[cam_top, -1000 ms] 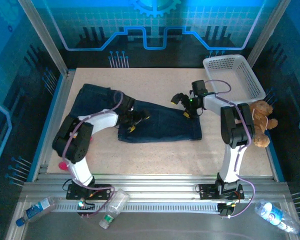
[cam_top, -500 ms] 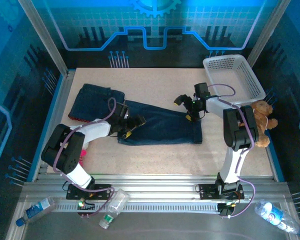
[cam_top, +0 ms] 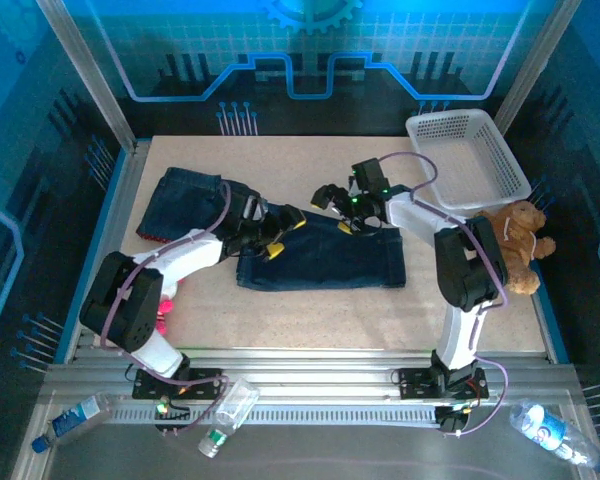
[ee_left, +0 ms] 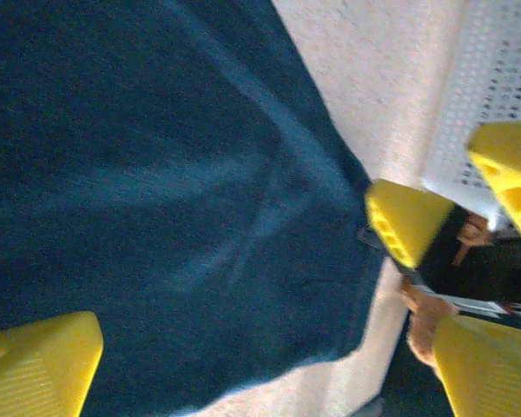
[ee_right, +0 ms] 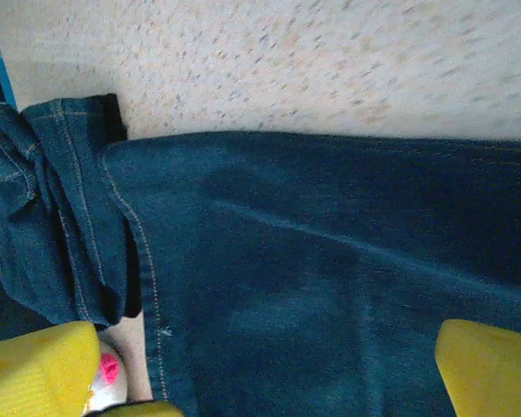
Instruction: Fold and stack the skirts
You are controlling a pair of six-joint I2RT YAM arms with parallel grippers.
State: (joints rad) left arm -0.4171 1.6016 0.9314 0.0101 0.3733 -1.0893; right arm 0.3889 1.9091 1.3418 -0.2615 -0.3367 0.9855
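The worktop point(cam_top: 310, 300) carries one denim skirt point(cam_top: 330, 262) spread flat across its middle, long side running left to right. A folded pile point(cam_top: 185, 200) of denim, with a red edge point(cam_top: 152, 238) showing at its near side, lies toward the far-left corner, just beside the spread skirt's left end. Both hands hang released, jaws wide, over that skirt's far edge: the left hand point(cam_top: 286, 237) at its left end, the right hand point(cam_top: 336, 208) nearer the middle. For a clean fold, I judge they should spread toward the two far corners, pinch every layer, lift low and together, then lay edge on edge before stacking.
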